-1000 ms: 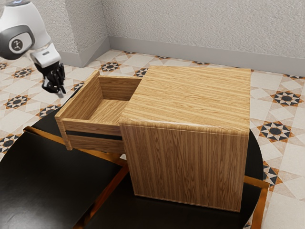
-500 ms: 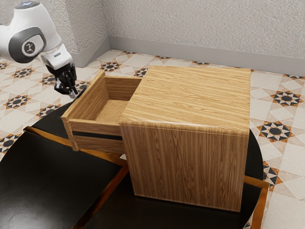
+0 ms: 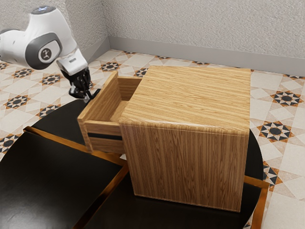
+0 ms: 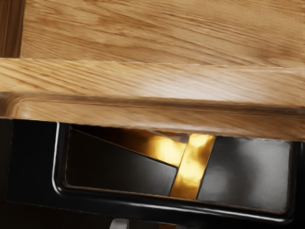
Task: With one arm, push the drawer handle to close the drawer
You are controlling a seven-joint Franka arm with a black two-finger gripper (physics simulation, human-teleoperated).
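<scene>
At the outer front of the part-open wooden drawer (image 3: 104, 101), holds the jaws close by the black handle (image 4: 143, 200), with the arm (image 3: 66, 36) reaching in from the exterior view's left. Cannot tell whether open or closed, nor whether touching the handle. Could slip over or past it if set too high or too near one end. Might skew and bind the drawer with an off-centre push, or, pressing hard against a jam, shove the cabinet (image 3: 190, 162) across the dark surface (image 3: 43, 176).
</scene>
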